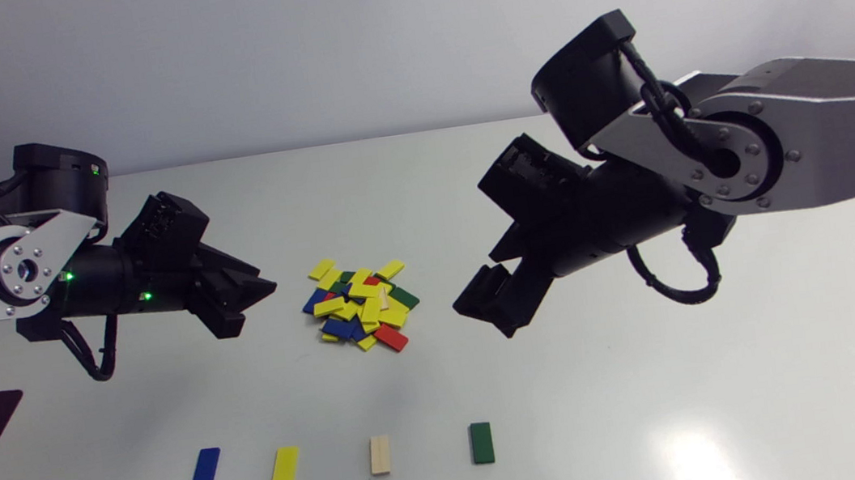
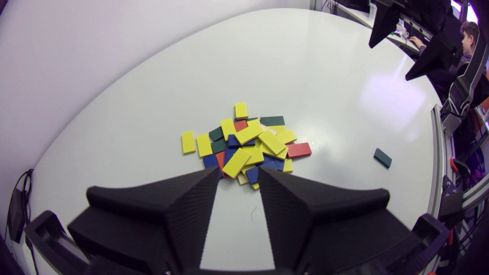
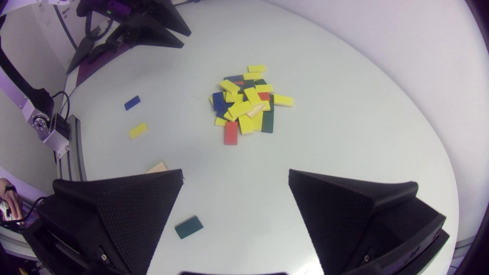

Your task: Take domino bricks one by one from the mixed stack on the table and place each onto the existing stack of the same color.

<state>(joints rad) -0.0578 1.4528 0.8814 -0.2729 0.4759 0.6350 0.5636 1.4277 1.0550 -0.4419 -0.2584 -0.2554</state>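
mixed pile (image 1: 360, 305): table (image 1: 576, 385) centre | four-brick row (image 1: 380, 455): before pile, apart

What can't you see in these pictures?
- The bottom bricks of the mixed pile: in every view, the bricks on top cover them, so they cannot be counted.
- The pile's near edge: in the left wrist view, it is behind the fingertips of the left gripper.
- The beige brick: in the right wrist view, it is mostly behind a finger of the right gripper.

Open tabletop (image 1: 576, 385) surrounds the mixed stack (image 1: 361, 307).
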